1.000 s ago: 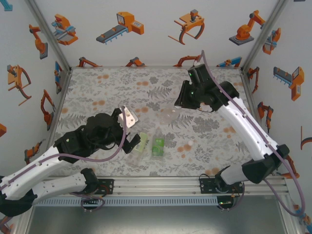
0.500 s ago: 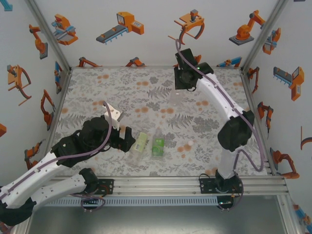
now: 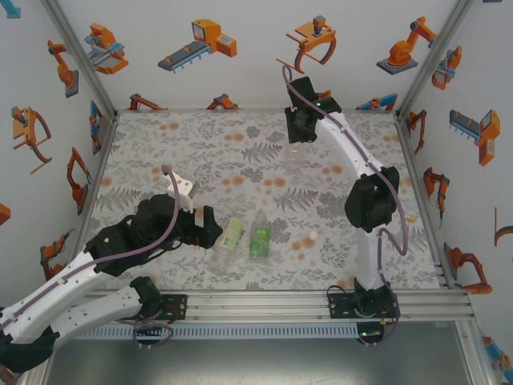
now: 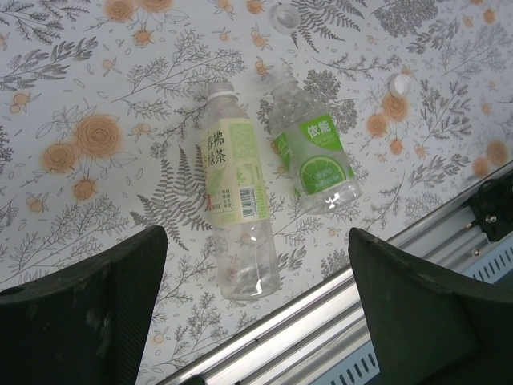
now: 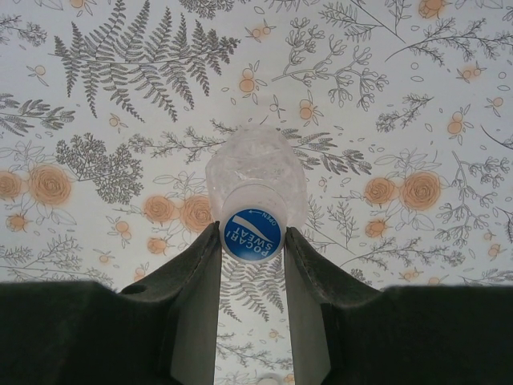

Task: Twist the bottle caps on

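The right gripper is pinching the small round blue plastic cap tightly between its two fingers. The unlabelled clear plastic bottle is sitting under that cap, over the floral table at about one o'clock from its centre. Whether the bottle's base is resting on the table I cannot tell. Nothing is bracing the bottle's body, so a twist is likely to spin bottle and cap together instead of tightening. If the thread is only partly caught, the bottle may drop away.

The left gripper is standing wide open and holding nothing. It is hovering over two clear plastic bottles lying side by side at six o'clock. One is wearing a pale yellow-green label and the other a bright green label, and both necks are pointing toward twelve and appear uncapped. Being round and light, either may roll if one finger touches first, or buckle under a hard squeeze. The small white plastic cap is lying flat at four o'clock. It is thin enough to slip from the fingers or to go on cross-threaded.
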